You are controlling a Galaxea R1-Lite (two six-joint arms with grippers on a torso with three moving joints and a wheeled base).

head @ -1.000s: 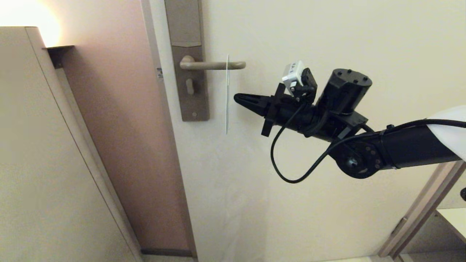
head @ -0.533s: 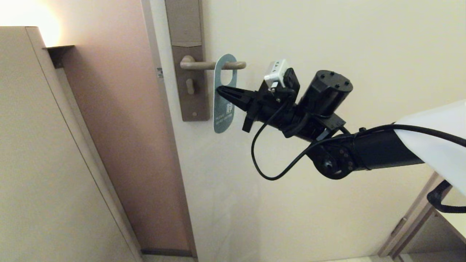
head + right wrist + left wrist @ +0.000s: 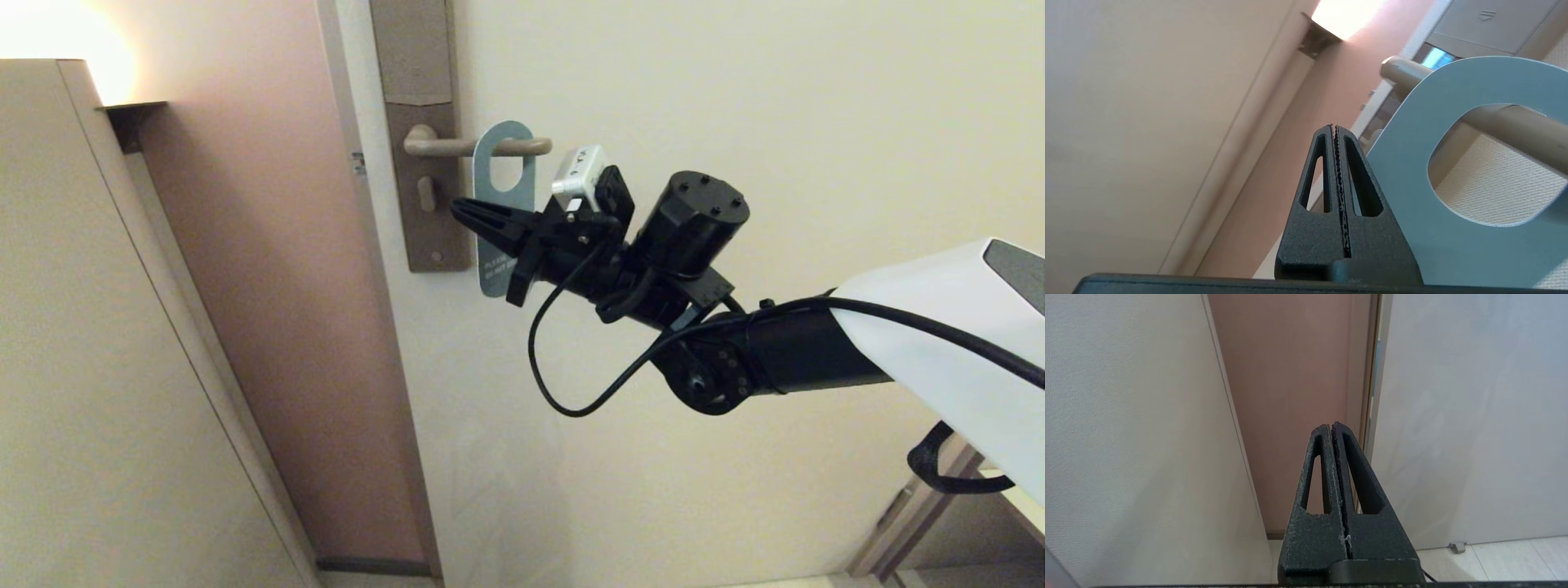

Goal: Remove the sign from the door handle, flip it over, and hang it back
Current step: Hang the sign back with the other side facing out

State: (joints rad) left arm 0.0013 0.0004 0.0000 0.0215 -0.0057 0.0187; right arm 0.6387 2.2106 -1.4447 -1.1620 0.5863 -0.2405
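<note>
A: Looking at the door [image 3: 735, 98] from above. Seeing the sign [image 3: 500, 159] hanging on the door handle [image 3: 441, 146], blue face turned out, lever passing through the oval hole. Hanging close to the rounded end of the lever, at roughly three o'clock from the brown backplate [image 3: 424, 204].

B: And the right gripper [image 3: 457, 208]?

A: Reaching in from four o'clock, crossing in front of the lower half of the sign, tips pointing toward nine o'clock and ending over the backplate. Fingers pressed together, nothing between them.

B: Touching the card?

A: Lying right against its blue face, by the look of the right wrist view: closed tips [image 3: 1334, 132] poking past the card's edge [image 3: 1412, 134], lever [image 3: 1506, 126] showing through the hole. Not gripping it, though.

B: Left gripper [image 3: 1332, 428]?

A: Staying out of the head view. Fingers together, empty, pointing at the pinkish wall strip [image 3: 1290, 396] between the beige panel [image 3: 1126, 416] and the door [image 3: 1474, 416], floor [image 3: 1494, 555] showing low at five o'clock.

B: Anything else?

A: Lamp glow [image 3: 57, 41] shining at ten o'clock, above the beige panel [image 3: 98, 367].
</note>
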